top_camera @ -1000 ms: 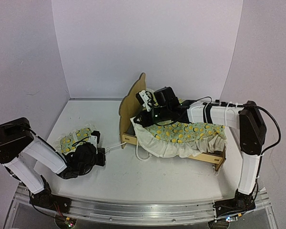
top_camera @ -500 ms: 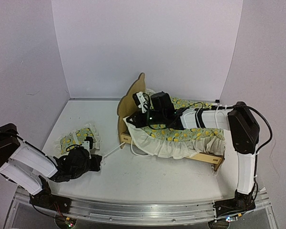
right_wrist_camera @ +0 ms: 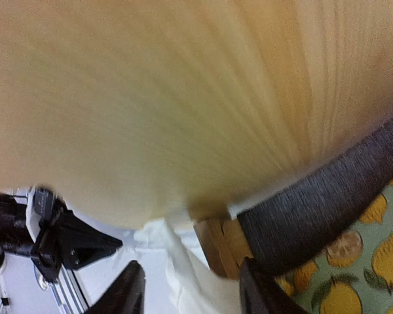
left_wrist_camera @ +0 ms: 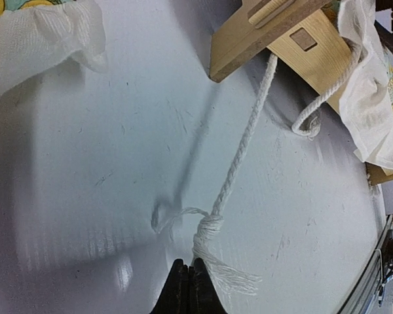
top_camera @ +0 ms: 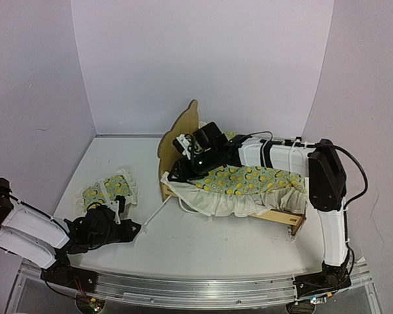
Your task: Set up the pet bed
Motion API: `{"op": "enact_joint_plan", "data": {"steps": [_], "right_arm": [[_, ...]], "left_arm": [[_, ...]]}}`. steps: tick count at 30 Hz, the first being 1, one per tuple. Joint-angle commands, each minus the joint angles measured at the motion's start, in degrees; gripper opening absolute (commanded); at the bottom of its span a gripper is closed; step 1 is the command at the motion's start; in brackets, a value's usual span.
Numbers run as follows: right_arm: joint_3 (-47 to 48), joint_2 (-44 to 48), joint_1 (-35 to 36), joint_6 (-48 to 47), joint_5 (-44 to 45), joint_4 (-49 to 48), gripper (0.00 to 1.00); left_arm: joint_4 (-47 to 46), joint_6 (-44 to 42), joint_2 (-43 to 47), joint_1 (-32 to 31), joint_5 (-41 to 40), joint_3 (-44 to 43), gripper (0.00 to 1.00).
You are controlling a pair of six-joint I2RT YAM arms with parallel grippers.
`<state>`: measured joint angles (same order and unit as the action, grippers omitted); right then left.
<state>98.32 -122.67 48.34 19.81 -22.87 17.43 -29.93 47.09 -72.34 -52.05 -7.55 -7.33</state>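
Yellow-green quilt (top_camera: pixel 249 180) drapes pet bed (top_camera: pixel 177 134), pillow (top_camera: pixel 108 190) well apart.

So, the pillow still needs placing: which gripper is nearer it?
Left. The left gripper lies just in front of the pillow; the right gripper is away at the pet bed headboard.

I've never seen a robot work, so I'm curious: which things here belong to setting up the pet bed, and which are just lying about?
Belong to the job:
pet bed
lemon quilt, draped over it
matching pillow, apart on the table
rope from the bed, pinched by the left gripper

Just lying about:
nothing loose; only the table and the front rail
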Motion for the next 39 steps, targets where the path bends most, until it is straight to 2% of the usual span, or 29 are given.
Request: {"op": "enact_joint_plan", "data": {"steps": [1,5,7,9,11,16,21,26,32,34,36,38,39], "right_arm": [[0.54,11.76,0.43,-6.41,3.81,19.71,0.65],[-6.70,18.89,5.34,-11.17,11.51,24.63,0.73],[-11.82,21.05,8.90,-11.30,12.77,22.05,0.75],[-16.61,21.36,11.62,-9.28,12.93,15.38,0.73],[-18.81,19.63,13.82,-8.91,15.53,10.33,0.69],[-16.62,10.24,14.36,-7.12,27.68,4.85,0.57],[-18.06,4.71,14.35,-3.12,36.64,-4.89,0.57],[-20.67,0.61,14.46,-6.78,43.04,-15.55,0.58],[-23.88,-1.32,14.45,-9.51,46.79,-25.24,0.54],[-24.04,-2.14,14.54,-10.14,45.72,-27.58,0.42],[-23.48,-0.71,14.62,-8.20,43.60,-26.76,0.17],[-23.19,3.11,14.67,-4.42,37.33,-24.65,0.02],[-22.93,5.16,14.67,-2.01,34.54,-23.19,0.00]], "left_arm": [[0.77,-0.09,0.51,0.28,4.20,-0.80,0.00],[1.01,-2.48,-0.83,0.37,6.94,-2.74,0.00],[1.02,-2.24,-0.13,0.37,7.33,-2.32,0.00],[1.02,-2.30,0.89,0.41,7.33,-2.16,0.00],[1.06,-3.24,2.03,0.46,7.38,-2.45,0.00],[1.28,-4.71,3.45,0.46,10.78,-3.61,0.00],[1.46,-4.99,2.97,0.43,12.83,-4.61,0.00],[1.46,-5.06,-0.22,0.35,16.31,-6.03,0.00],[1.37,-5.14,-2.15,0.37,15.91,-6.06,0.00],[1.38,-5.39,-2.57,0.37,15.66,-6.03,0.00],[1.37,-5.70,-3.13,0.31,15.50,-6.03,0.00],[1.37,-5.95,-4.02,0.37,14.91,-6.15,0.00],[1.37,-6.25,-4.61,0.37,14.54,-6.35,0.00]]}}
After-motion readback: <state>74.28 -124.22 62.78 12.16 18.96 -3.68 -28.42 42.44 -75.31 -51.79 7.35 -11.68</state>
